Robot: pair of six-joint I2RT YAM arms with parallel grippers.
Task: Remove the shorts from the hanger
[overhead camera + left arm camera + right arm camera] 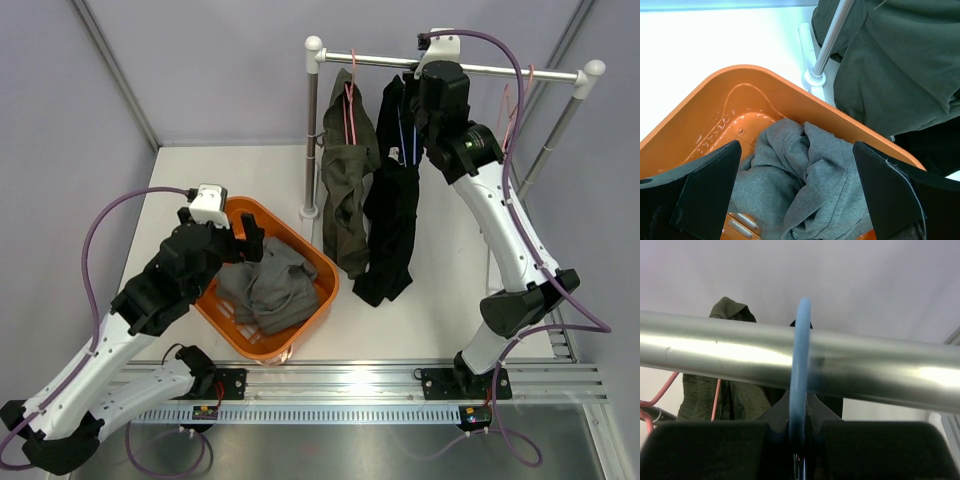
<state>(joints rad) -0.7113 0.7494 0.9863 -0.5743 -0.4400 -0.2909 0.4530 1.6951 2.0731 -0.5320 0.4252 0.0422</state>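
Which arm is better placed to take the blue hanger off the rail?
Right. The right fingers are shut on the blue hanger at the rail, where the black shorts hang. The left fingers are open above the basket, apart from the rail.

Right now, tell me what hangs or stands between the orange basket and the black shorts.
In the top view, the olive shorts hang between the orange basket and the black shorts. The rack's left post stands just behind that stretch.
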